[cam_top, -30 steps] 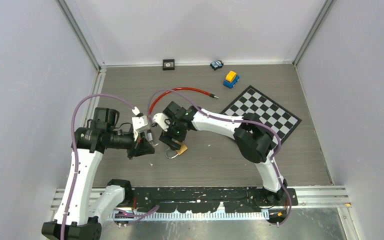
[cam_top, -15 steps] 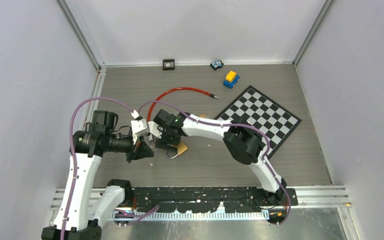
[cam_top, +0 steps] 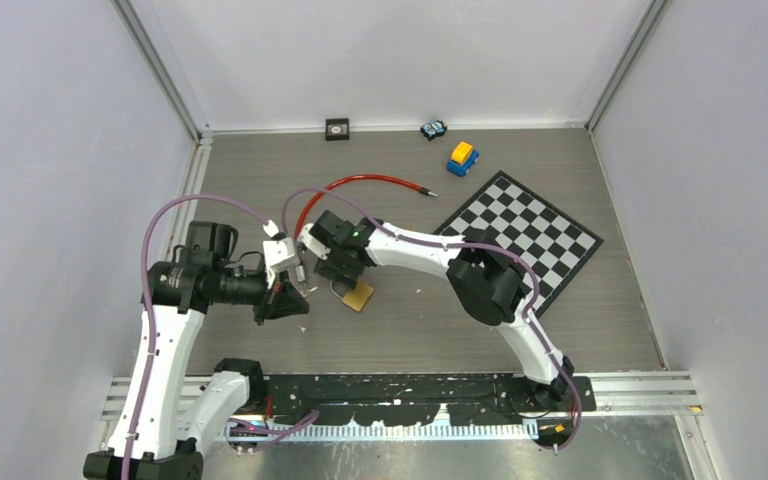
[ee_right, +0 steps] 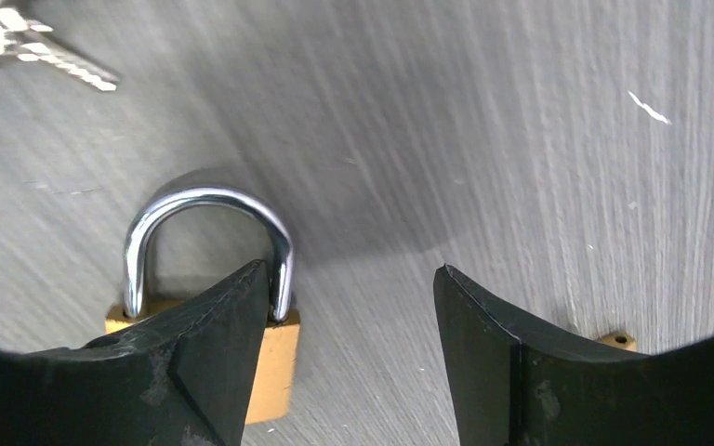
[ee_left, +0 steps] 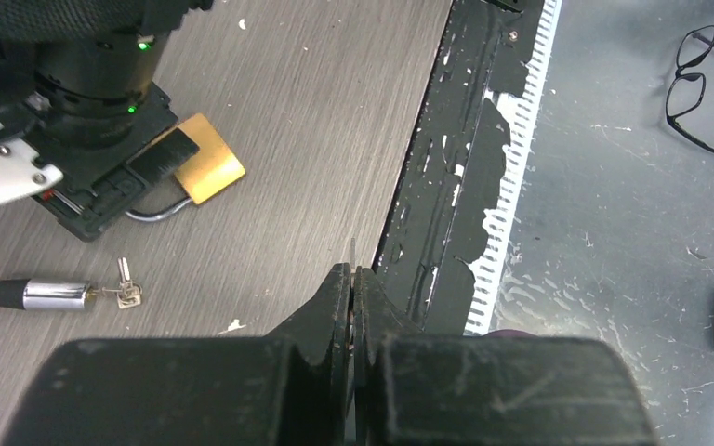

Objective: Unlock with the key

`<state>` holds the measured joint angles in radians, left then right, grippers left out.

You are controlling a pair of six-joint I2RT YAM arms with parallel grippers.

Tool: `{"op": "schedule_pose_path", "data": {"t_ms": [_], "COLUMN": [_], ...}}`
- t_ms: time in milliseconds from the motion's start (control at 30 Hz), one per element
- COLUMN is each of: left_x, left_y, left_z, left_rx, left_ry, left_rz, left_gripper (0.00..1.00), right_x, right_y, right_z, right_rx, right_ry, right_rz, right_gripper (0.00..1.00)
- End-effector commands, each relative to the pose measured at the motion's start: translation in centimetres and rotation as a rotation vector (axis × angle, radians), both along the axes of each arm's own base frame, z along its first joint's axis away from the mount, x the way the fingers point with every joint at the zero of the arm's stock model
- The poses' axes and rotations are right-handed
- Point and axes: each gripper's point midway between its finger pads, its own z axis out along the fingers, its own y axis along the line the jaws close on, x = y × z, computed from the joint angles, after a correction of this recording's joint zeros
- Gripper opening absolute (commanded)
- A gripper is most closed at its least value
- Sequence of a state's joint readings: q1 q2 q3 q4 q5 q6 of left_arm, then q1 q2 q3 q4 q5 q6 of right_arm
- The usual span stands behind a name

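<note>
A brass padlock (cam_top: pixel 359 296) with a steel shackle (ee_right: pixel 206 206) lies flat on the wood table. It also shows in the left wrist view (ee_left: pixel 208 168). My right gripper (cam_top: pixel 343 281) is open and low over it. In the right wrist view (ee_right: pixel 353 288) its left finger covers part of the brass body (ee_right: pixel 274 367), with bare table between the jaws. My left gripper (cam_top: pixel 294 300) hovers just left of the lock. It is shut (ee_left: pixel 353 270) on a thin metal blade seen edge-on, apparently the key. A loose pair of keys (ee_left: pixel 127 290) lies by the cable tip.
A red cable (cam_top: pixel 360 181) curves behind the lock, and its metal tip (ee_left: pixel 51 295) lies near the loose keys. A checkerboard (cam_top: pixel 526 233) lies at the right, with toy cars (cam_top: pixel 462 157) and a small black box (cam_top: pixel 337 128) at the back wall.
My right gripper has moved a little back. The padlock has turned, so its shackle now points up-left under the gripper. My left gripper has barely moved.
</note>
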<state>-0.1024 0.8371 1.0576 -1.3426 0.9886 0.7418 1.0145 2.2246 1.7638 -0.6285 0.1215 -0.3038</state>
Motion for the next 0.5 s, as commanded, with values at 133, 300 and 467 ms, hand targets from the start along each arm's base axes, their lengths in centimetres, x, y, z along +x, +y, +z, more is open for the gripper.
{"op": "schedule_pose_path", "data": {"t_ms": [133, 300, 467], "left_x": [0.7, 1.3, 2.2], "left_y": [-0.5, -0.7, -0.7], "left_z": [0.7, 0.5, 0.0], "left_rx": [-0.040, -0.052, -0.046], "left_ry": [-0.044, -0.043, -0.050], "left_rz": [-0.016, -0.015, -0.007], "left_gripper": [0.00, 0.00, 0.00], "right_x": [3.0, 0.5, -2.2], "right_y": [-6.0, -9.0, -9.8], "right_z": [1.6, 1.4, 2.7], "right_rx": [0.005, -0.013, 0.062], "right_ry": [0.001, 0.060, 0.106], "right_rz": [-0.246, -0.248, -0.183], "right_gripper": [0.68, 0.68, 0.70]}}
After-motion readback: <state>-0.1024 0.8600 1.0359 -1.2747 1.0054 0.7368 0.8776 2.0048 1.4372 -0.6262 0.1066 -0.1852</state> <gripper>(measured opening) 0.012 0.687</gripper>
